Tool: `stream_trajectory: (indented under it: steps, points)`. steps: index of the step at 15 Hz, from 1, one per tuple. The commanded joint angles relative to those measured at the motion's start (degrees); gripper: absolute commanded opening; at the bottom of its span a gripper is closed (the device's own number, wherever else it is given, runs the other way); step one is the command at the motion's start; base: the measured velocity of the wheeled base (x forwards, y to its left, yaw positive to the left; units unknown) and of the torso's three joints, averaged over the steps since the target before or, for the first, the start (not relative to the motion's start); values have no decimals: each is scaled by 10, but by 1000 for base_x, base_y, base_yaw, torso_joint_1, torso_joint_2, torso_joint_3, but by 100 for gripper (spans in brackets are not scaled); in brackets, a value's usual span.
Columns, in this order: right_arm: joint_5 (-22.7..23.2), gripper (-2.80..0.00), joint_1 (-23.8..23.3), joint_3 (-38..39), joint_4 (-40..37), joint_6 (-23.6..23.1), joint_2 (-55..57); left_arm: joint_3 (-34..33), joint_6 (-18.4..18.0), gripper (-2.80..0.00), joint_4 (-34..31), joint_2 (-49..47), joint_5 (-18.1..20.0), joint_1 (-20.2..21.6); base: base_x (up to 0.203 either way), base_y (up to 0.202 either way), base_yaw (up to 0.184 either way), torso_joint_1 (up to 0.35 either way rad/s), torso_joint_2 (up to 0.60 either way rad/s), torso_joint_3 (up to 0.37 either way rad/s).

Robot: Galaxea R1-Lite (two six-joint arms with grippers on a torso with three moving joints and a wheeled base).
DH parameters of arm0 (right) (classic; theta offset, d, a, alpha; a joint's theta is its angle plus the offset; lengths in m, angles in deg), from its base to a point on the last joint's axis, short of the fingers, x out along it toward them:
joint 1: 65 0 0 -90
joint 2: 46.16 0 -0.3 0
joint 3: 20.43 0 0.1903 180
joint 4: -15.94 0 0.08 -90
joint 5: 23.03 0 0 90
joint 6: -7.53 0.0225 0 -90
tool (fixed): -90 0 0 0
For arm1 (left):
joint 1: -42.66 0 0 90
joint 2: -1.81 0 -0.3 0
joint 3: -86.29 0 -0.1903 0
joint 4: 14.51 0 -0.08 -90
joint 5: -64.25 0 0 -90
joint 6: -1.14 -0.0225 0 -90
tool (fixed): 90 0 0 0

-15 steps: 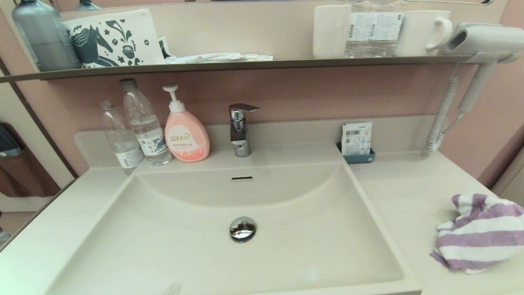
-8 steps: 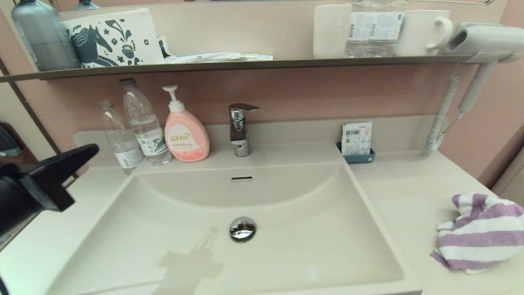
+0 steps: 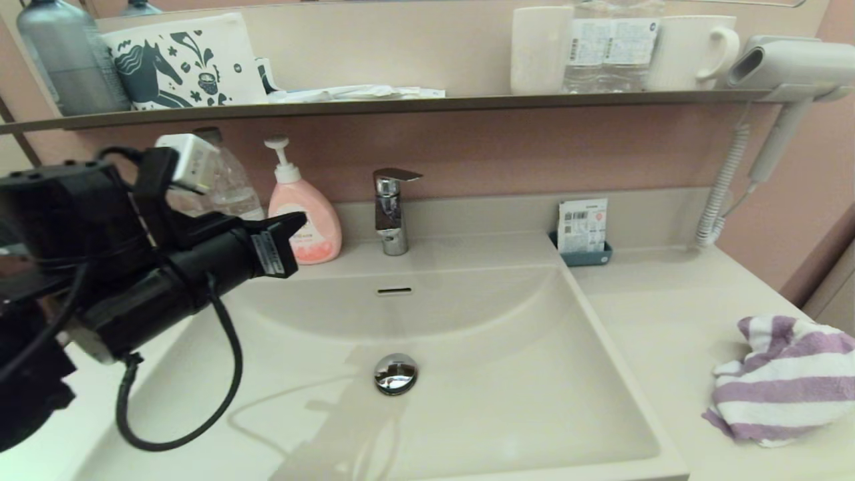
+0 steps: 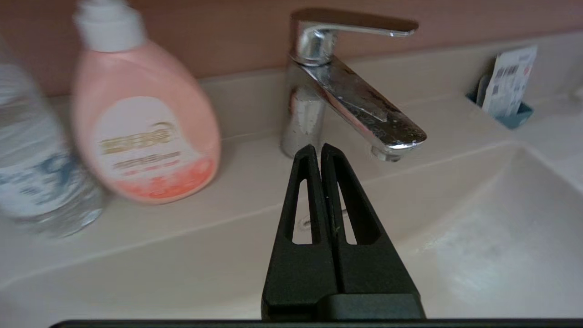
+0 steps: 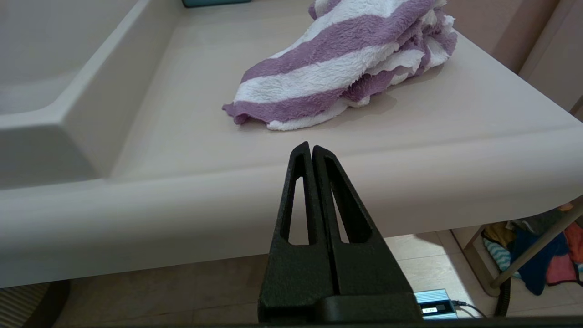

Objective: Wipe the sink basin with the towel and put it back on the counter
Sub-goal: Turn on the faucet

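Note:
The purple-and-white striped towel [image 3: 781, 377] lies crumpled on the cream counter [image 3: 668, 314] at the far right, with nothing touching it. The sink basin [image 3: 481, 407] holds only its chrome drain plug [image 3: 395, 373] and overflow slot [image 3: 395, 291]. My left gripper [image 3: 297, 220] is shut and empty, raised over the basin's back left corner and pointing at the faucet [image 4: 346, 95]; its closed tips [image 4: 317, 148] show in the left wrist view. My right gripper [image 5: 308, 146] is shut and empty, low before the counter's front edge [image 5: 319, 182], short of the towel [image 5: 346, 68]. It is out of the head view.
A pink soap bottle [image 3: 314, 230] and water bottles [image 3: 234, 190] stand at the back left, close to my left arm. The chrome faucet [image 3: 393, 207] is at the back centre, a blue holder [image 3: 584, 252] at the back right. A dark shelf [image 3: 401, 105] and hair dryer [image 3: 788, 67] hang above.
My left arm has come in from the left edge and swung right over the basin's left side, now covering the water bottles. The towel has not moved.

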Motion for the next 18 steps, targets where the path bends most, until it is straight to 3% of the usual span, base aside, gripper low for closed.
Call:
stream_trajectory:
  steps: [1,7,13,18]
  points:
    - [0,-280,0,0,0,0,0,41,-6,-280,4,-85,-6,-26,0,0,0,0,0,0]
    - [0,-280,0,0,0,0,0,148,-9,-280,6,-172,-55,-104,0,0,0,0,0,0]
    - [0,-280,0,0,0,0,0,246,-18,-280,49,-265,-76,-125,0,0,0,0,0,0]
    - [0,-280,0,0,0,0,0,297,-25,-280,52,-290,-78,-114,0,0,0,0,0,0]
